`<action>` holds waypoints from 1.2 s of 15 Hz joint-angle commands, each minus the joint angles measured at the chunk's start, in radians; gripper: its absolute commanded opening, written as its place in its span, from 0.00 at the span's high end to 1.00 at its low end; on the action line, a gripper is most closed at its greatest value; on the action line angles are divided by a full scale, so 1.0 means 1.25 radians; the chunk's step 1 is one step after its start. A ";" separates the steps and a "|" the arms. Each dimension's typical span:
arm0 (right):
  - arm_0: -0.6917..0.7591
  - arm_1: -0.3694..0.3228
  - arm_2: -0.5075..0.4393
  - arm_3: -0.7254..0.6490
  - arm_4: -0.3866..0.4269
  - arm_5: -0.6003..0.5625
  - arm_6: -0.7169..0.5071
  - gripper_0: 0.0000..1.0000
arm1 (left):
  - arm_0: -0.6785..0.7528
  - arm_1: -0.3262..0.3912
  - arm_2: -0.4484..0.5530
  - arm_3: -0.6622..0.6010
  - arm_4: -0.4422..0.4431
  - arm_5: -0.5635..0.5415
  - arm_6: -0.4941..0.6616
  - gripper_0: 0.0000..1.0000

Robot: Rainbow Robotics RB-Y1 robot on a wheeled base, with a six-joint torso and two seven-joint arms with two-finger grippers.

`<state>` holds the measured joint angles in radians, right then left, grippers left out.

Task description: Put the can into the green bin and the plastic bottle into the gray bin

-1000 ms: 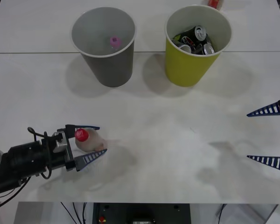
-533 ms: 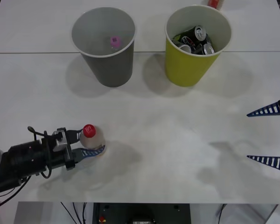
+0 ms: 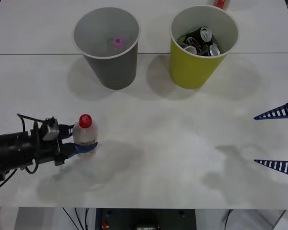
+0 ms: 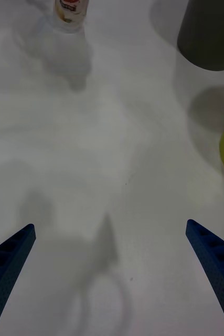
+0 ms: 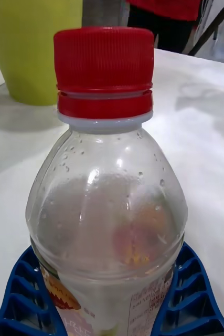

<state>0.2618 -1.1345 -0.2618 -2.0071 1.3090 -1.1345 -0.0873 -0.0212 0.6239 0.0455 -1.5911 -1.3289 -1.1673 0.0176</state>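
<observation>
White tabletop [image 3: 182, 143] spreads out under everything, with a seam running across it at the far side. Two cup-shaped bins stand well ahead of the left gripper [image 3: 86, 138], toward the far edge: the gray bin [image 3: 107, 47], holding a small pink-capped item [image 3: 117, 42], and beside it the green bin [image 3: 201, 45], with several dark cans [image 3: 201, 40] piled inside (their silver tops catch the light). The left arm [image 3: 19, 151] reaches in low from the near left side of the table. Its blue ribbed fingers [image 5: 17, 294] are pinched on the plastic bottle [image 3: 85, 132], clasping its lower body on both sides; the bottle stands upright in that grip, red cap [image 5: 104, 71] on top, droplets clinging inside the clear wall, label down between the fingers. Over at the table's right edge the right gripper [image 3: 277, 139] hangs with its fingers spread wide, well apart from the bottle and both bins.
</observation>
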 commanded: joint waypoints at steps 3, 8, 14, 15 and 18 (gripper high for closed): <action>0.000 0.000 0.000 0.000 0.000 0.000 0.000 0.00 | -0.063 0.138 0.007 -0.052 -0.017 -0.075 0.336 1.00; 0.000 0.000 0.000 0.000 0.000 0.000 0.000 0.00 | -0.154 0.322 -0.002 -0.141 -0.059 -0.107 0.634 1.00; 0.000 0.000 0.000 0.000 0.000 0.000 0.000 0.00 | -0.361 0.459 -0.109 -0.230 -0.148 -0.135 0.911 1.00; 0.000 0.000 0.000 0.000 0.000 0.000 0.000 0.00 | -0.436 0.481 -0.162 -0.214 -0.149 -0.135 0.950 1.00; 0.000 0.000 0.000 0.000 0.000 0.000 0.000 0.00 | -0.642 0.512 -0.317 -0.136 -0.151 -0.144 0.968 1.00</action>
<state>0.2618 -1.1345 -0.2618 -2.0071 1.3090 -1.1345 -0.0873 -0.7482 1.2576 -0.2960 -1.7973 -1.5161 -1.3407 1.2266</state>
